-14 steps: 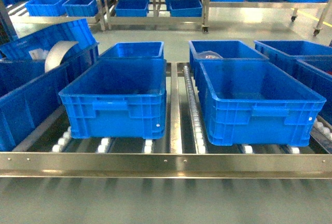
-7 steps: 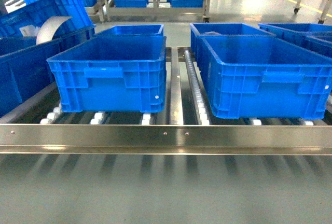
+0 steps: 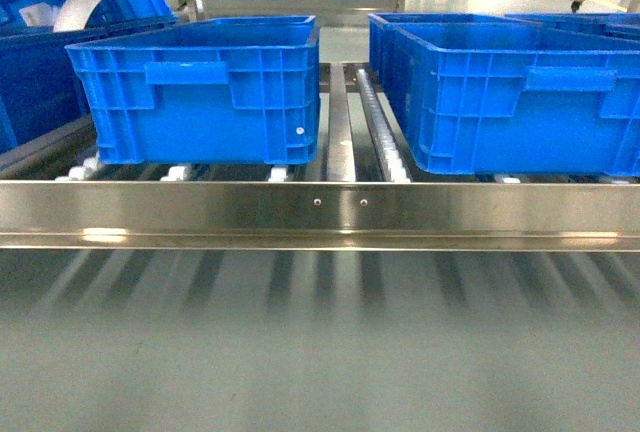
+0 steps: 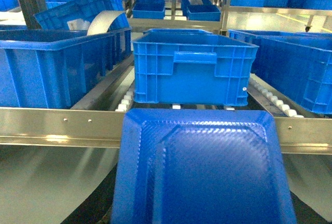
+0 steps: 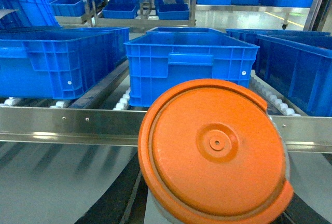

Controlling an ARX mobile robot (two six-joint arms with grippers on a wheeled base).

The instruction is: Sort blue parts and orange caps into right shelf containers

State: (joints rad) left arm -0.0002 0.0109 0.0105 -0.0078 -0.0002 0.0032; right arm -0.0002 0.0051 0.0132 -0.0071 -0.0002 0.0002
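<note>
With jaws hidden, grip unclear, blue part (image 4: 199, 175) and orange cap (image 5: 215, 154) hover before the shelf rail (image 3: 320, 214), facing the containers (image 3: 195, 87) for sorting.

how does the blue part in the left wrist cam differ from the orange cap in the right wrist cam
The blue part is squarish with rounded corners and a woven-looking texture; the orange cap is round and smooth. The blue part has a raised square panel; the orange cap has concentric rings and a small centre dimple. Both fill the lower half of their wrist views, facing the blue containers.
</note>
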